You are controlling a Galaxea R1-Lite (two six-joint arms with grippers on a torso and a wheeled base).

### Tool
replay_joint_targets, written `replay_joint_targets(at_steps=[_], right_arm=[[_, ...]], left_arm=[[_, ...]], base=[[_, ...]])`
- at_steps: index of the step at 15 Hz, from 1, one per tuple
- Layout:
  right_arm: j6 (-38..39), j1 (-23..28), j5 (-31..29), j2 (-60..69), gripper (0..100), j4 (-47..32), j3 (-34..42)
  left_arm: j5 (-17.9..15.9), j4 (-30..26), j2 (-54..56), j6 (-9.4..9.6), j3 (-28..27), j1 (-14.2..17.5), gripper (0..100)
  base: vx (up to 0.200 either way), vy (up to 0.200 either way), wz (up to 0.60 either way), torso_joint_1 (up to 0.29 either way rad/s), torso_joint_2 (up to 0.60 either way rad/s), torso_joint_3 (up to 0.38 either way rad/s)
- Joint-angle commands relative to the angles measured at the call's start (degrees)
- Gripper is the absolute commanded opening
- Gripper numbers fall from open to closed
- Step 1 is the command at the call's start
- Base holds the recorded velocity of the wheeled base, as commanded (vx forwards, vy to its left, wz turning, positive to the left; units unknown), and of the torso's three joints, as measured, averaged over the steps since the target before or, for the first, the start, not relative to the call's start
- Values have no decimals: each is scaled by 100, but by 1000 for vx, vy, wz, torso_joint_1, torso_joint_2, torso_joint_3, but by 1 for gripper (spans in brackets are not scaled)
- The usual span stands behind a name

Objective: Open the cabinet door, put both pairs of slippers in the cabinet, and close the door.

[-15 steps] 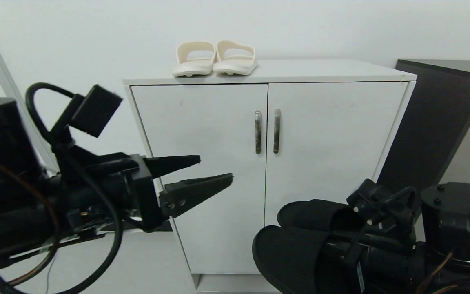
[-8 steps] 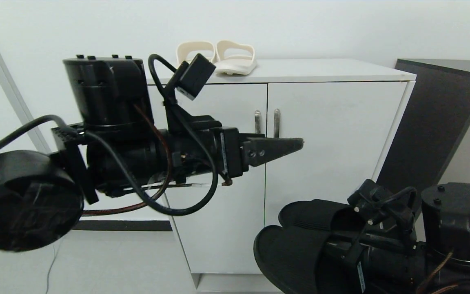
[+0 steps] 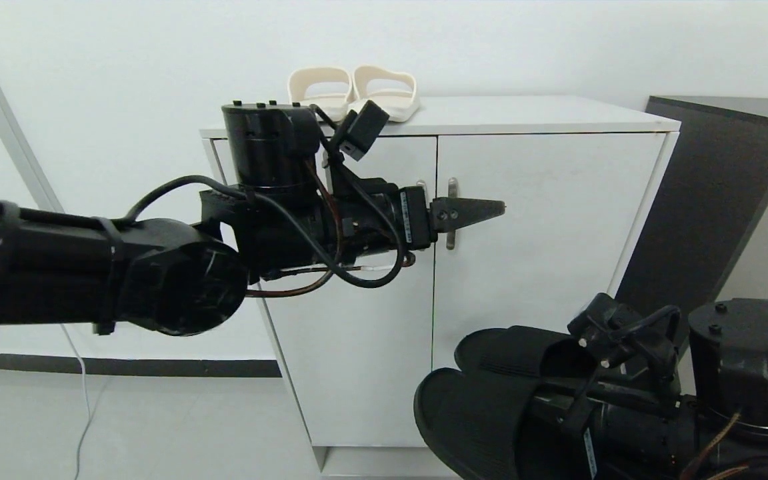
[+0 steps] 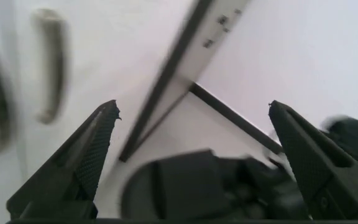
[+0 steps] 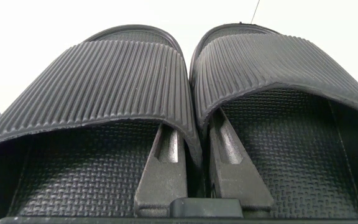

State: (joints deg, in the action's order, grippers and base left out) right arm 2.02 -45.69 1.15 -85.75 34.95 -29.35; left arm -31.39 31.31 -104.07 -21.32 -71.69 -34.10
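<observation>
Left end effector [image 3: 499, 209] rose and swung right, jaws wide, now level with the door handle [image 3: 451, 189] just beyond it. Cream slippers [image 3: 354, 93] sit above it on the cabinet [image 3: 544, 267]. Right end effector [image 5: 197, 165] clamps the black slippers [image 3: 491, 400]. Door-opening step: next, straddle that handle, close, pull.

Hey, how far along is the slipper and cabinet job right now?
Done: nothing stored; both cabinet doors are shut. In hand: the right gripper grips the black slippers, and the open left gripper sits by the door handles. Left: open a door, load the black pair and the cream slippers lying on the cabinet top, close up.
</observation>
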Motion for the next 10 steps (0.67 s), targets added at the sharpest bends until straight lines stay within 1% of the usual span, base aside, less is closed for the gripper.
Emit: replay_joint_targets(at_steps=[1, 3, 5, 7, 10], right_arm=[[0, -1, 0, -12, 0, 3, 0], [0, -1, 0, -21, 0, 3, 0], [0, -1, 0, -12, 0, 3, 0], [0, -1, 0, -12, 0, 3, 0], [0, -1, 0, -3, 0, 3, 0]], left_arm=[[186, 7, -377, -4, -266, 35, 100], [388, -37, -483, -12, -521, 26, 100], [634, -63, -579, -12, -662, 26, 100], [959, -169, -720, -12, -864, 26, 100], [1012, -318, -843, -12, -1048, 26, 100]], base=[[0, 0, 0, 0, 0, 0], [0, 0, 0, 0, 0, 0], [0, 0, 0, 0, 0, 0], [0, 0, 0, 0, 0, 0], [0, 0, 0, 0, 0, 0]])
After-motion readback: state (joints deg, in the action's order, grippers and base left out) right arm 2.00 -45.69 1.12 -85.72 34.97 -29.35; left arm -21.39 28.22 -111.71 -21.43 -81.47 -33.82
